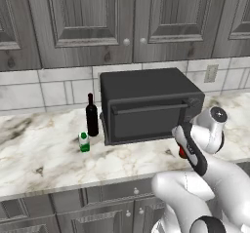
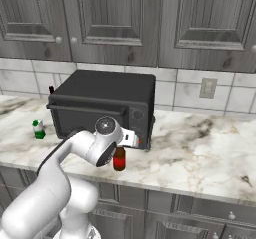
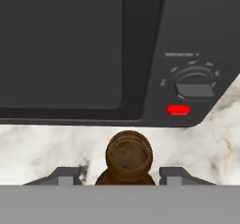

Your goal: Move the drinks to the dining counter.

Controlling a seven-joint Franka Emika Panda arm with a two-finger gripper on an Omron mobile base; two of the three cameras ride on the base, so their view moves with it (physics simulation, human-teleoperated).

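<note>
Straddling the small red-brown beer bottle (image 3: 129,156) on the marble counter (image 2: 200,148) before the black toaster oven (image 2: 102,105), our pincer (image 3: 124,175) seems partly closed; we next need a firm grip, then lift.

The oven (image 1: 146,105) fills the back middle of the counter (image 1: 39,159) and blocks the way behind the beer bottle (image 2: 119,159), which stands just in front of its right corner. The gripper (image 3: 126,177) flanks that bottle, a finger on each side. Left of the oven, the wine bottle (image 1: 92,116) and carton (image 1: 84,142) stand near each other. Open marble lies right of the oven and along the front edge. Cabinets (image 2: 125,18) hang overhead.
</note>
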